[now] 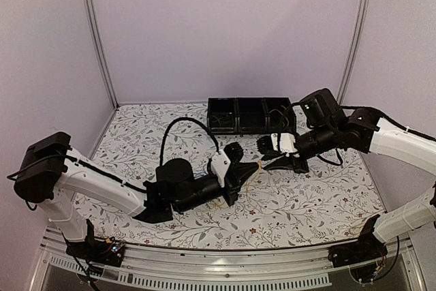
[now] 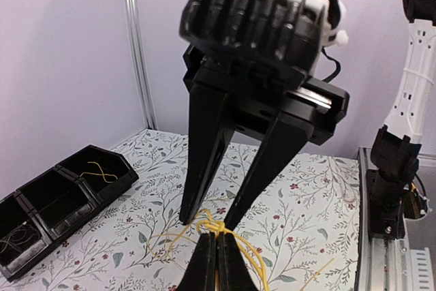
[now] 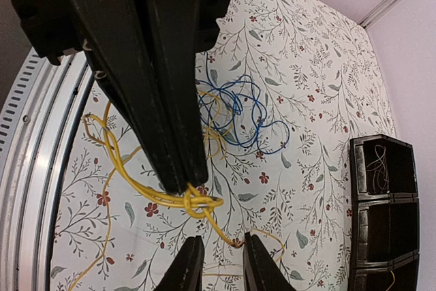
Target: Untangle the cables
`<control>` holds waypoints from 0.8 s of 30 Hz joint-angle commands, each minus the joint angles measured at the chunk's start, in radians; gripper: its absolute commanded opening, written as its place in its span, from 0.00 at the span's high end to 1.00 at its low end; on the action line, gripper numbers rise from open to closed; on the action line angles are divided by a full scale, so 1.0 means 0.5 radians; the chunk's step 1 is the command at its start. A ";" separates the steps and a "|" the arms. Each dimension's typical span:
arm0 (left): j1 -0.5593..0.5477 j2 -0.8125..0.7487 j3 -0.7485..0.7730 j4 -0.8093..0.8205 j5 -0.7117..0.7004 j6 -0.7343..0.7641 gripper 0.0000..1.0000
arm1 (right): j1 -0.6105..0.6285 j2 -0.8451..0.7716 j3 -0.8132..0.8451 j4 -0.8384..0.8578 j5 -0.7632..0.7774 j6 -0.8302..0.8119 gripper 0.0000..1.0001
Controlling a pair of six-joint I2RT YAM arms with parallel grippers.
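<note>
Now the left gripper (image 3: 185, 183), jaws clamped on the knot of the thin yellow wire cable (image 3: 199, 202), holds it above the desk, and the right gripper (image 3: 221, 238), jaws apart, must next close on a strand beside it.

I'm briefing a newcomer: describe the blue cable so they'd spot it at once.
Find the floral table cover by the black bin. The blue cable lies there in loose loops. Only it is blue; the neighbouring yellow cable is pinched in the left fingers.

Tip to tip, left fingers (image 2: 206, 267) pinched together, right fingers (image 3: 188, 267) parted.
</note>
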 commanded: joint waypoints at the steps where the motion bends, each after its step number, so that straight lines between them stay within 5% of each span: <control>1: -0.017 -0.020 0.006 0.030 0.028 -0.030 1.00 | 0.014 0.008 0.009 0.017 -0.026 -0.005 0.78; 15: 0.024 0.032 0.057 -0.059 0.095 -0.132 1.00 | 0.058 -0.008 0.099 -0.041 0.007 -0.060 1.00; 24: 0.083 0.049 0.099 -0.142 0.195 -0.264 1.00 | 0.235 0.029 0.095 -0.059 0.287 -0.166 1.00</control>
